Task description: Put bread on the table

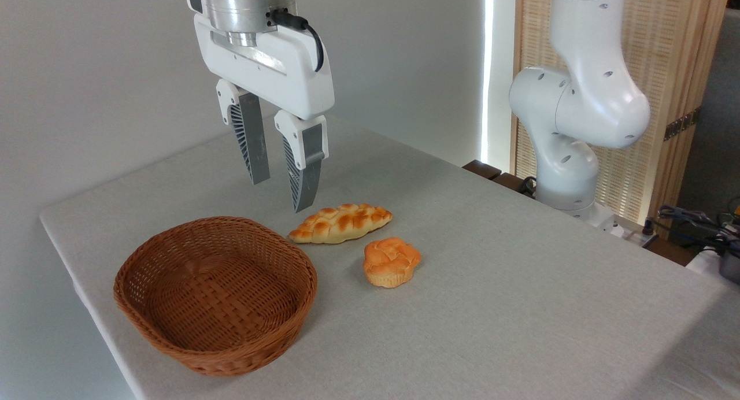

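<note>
Two breads lie below my pincer (283,195), which hangs fully open and empty: the bread (391,262) I care about sits on the counter (520,307), lower and right of the fingertips, in front of the braided loaf (341,222), outside the basket (217,293).

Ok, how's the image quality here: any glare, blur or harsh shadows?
Fixed camera: sharp throughout, no motion blur on the gripper; a blown-out light strip beside the arm; soft shadows only, under the bun and right of the basket.
</note>
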You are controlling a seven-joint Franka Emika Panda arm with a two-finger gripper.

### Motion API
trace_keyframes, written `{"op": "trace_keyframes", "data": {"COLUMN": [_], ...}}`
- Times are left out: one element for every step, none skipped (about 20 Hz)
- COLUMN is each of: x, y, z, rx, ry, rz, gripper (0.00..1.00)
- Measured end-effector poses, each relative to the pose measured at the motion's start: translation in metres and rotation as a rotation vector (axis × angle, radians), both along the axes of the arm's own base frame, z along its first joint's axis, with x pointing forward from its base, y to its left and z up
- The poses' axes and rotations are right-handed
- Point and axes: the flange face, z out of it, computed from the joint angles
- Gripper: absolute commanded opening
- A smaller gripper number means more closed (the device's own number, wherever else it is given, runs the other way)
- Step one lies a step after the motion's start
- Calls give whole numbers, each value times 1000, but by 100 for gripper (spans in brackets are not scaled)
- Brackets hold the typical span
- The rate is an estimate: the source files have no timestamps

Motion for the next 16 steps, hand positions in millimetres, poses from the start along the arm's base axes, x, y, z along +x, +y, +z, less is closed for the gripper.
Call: {"op": "trace_keyframes", "data": {"x": [0,0,0,0,0,0,0,0,0,0,-1,-2,-3,-4,-4,-5], "y": [0,-1,-1,-1,-1,0,0,1,1,1,1,1,1,1,1,1], "z": [0,0,0,0,0,0,0,0,0,0,-1,-2,-2,-3,-4,-5], "rx": [0,1,1,1,4,11,17,20,21,22,22,22,23,23,23,23], "ry": [0,0,0,0,0,-1,-1,-1,-1,0,6,14,24,34,42,47], "rz": [-1,-1,-2,-2,-4,-8,-9,-9,-9,-9,-9,-10,-10,-11,-11,-12], "gripper": [100,100,100,100,100,100,100,100,100,100,100,100,100,100,100,100]}}
